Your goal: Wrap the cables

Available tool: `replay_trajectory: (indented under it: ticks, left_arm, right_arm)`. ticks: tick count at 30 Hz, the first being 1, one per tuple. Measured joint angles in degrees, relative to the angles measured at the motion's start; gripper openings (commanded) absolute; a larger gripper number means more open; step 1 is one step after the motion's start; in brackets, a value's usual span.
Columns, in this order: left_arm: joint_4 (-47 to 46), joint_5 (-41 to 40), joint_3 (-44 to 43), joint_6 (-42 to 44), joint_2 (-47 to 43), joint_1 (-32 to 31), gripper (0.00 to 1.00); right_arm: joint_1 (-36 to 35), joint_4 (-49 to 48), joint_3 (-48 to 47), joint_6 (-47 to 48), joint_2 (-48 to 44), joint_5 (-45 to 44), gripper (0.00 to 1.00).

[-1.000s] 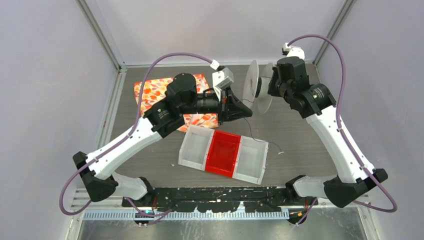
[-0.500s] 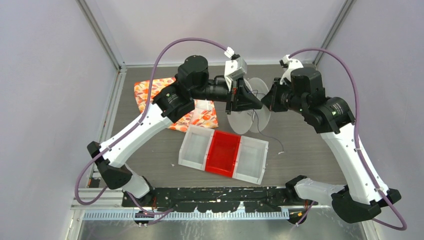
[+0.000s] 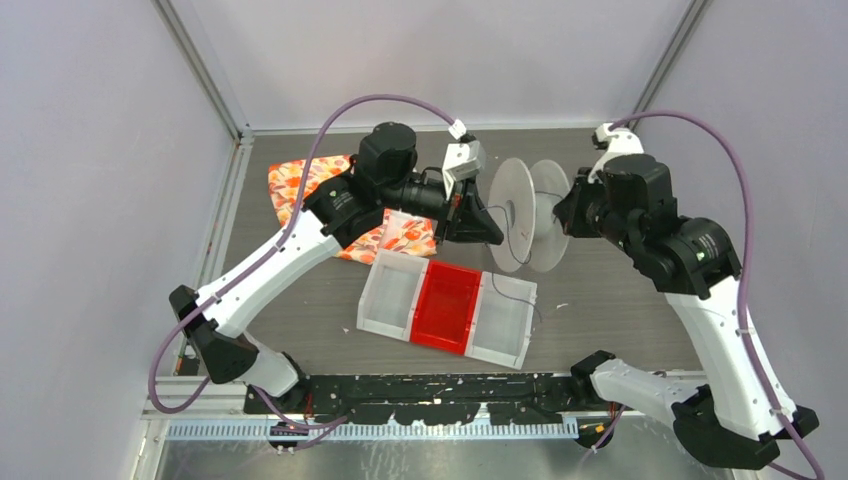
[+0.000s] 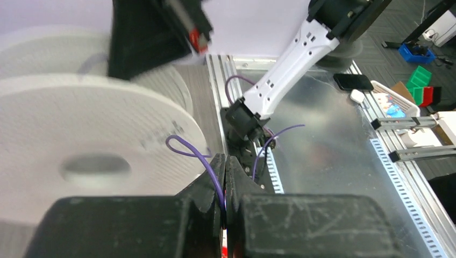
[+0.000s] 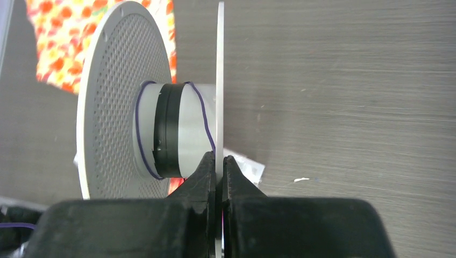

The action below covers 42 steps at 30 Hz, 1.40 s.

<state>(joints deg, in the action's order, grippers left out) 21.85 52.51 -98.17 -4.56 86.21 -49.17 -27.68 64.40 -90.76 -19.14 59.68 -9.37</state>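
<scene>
A white spool [image 3: 512,205] with two round flanges is held upright above the table. My right gripper [image 3: 566,214] is shut on the edge of its thin right flange [image 5: 219,75]. The cable, a thin blue-purple wire [image 5: 139,126], circles the spool's hub [image 5: 171,130] in a few loose turns. My left gripper [image 3: 496,238] sits just left of the spool and is shut on the wire, which loops out of its tips [image 4: 185,151]. The wire's loose tail [image 3: 512,291] trails over the tray. The spool fills the left of the left wrist view [image 4: 80,129].
A three-part tray [image 3: 372,300] with a red middle compartment [image 3: 447,307] lies in front of the spool. An orange patterned cloth [image 3: 298,182] lies at the back left under the left arm. Grey walls close in the sides and the back.
My right gripper has carried the spool to the right and turned it. My left gripper has drawn back left and slightly nearer, still pinching the wire.
</scene>
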Motion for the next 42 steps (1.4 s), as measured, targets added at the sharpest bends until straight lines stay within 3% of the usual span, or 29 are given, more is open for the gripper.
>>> replay_trajectory:
  ticks: [7,14,20,23,28,35,42]
  left_arm:
    - [0.1,-1.7,6.7,0.1,-1.8,0.1,0.01]
    - [-0.4,-3.2,9.7,0.1,-2.5,0.1,0.04]
    - [-3.3,-5.9,14.0,-0.7,-3.1,0.1,0.33]
    - [-4.9,-7.1,15.3,-1.3,-3.1,0.1,0.54]
    - [-7.5,-8.1,17.1,-1.3,-4.0,0.1,0.74]
    - [-11.5,-12.5,21.9,0.4,-8.4,0.1,0.77]
    - [-28.7,-24.4,37.9,4.1,-12.7,0.1,0.76]
  right_arm:
    - [0.0,-4.9,0.0,-4.2,-3.3,-12.1,0.01]
    - [0.0,-10.7,-2.7,-4.9,-4.0,-15.5,0.01]
    - [0.0,-15.9,-8.6,-4.9,-3.7,-14.1,0.01]
    - [0.0,-17.7,-11.0,-5.0,-2.9,-13.2,0.01]
    - [0.0,-19.6,-14.3,-5.0,-1.2,-11.4,0.01]
    - [0.0,-20.2,-17.2,-5.0,1.5,-9.4,0.01]
    - [0.0,-20.3,-21.8,-4.7,4.3,-8.4,0.01]
